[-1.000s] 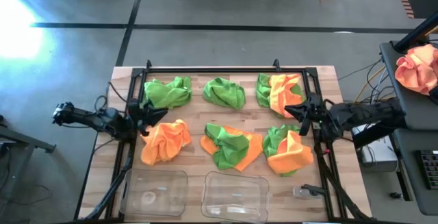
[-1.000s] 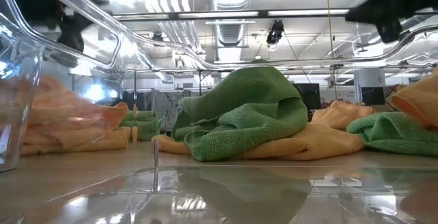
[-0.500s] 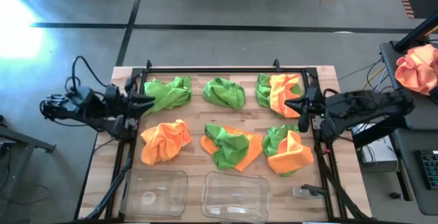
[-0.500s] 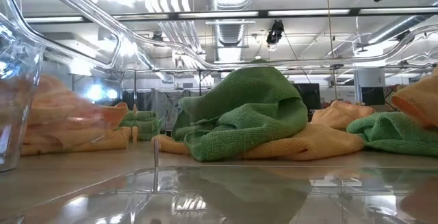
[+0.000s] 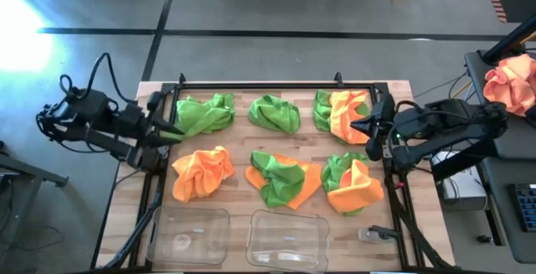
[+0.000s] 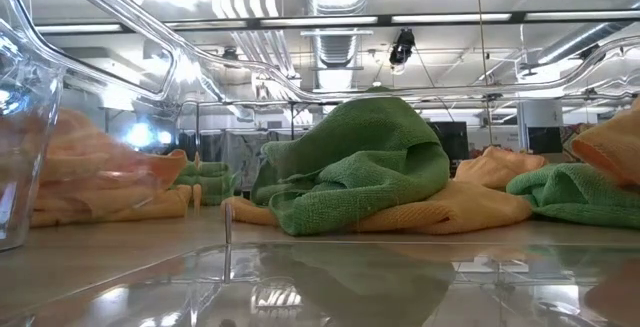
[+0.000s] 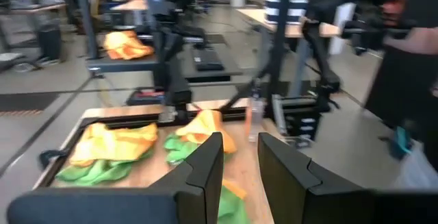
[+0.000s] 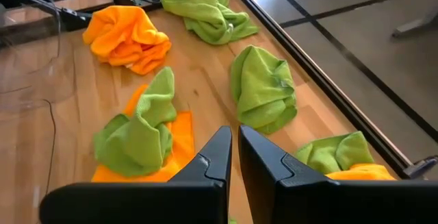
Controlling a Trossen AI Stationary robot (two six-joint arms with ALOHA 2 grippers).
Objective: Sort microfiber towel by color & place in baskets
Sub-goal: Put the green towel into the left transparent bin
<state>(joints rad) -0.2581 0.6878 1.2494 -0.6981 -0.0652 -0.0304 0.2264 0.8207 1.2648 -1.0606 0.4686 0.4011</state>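
Nothing is held by either gripper; the fingers of the left gripper [image 5: 177,129] are seen slightly parted at the left edge of the desk [image 5: 243,145], and those of the right gripper [image 5: 358,126] nearly closed on nothing beside the far right heap. No sorting is done yet; the green and orange towels [image 5: 283,178] lie in six heaps, and the two baskets [image 5: 286,240] at the near edge hold nothing. A first pick is judged to be in hand; one single-coloured towel, such as the orange towel [image 5: 203,172], should be approached with opened fingers.
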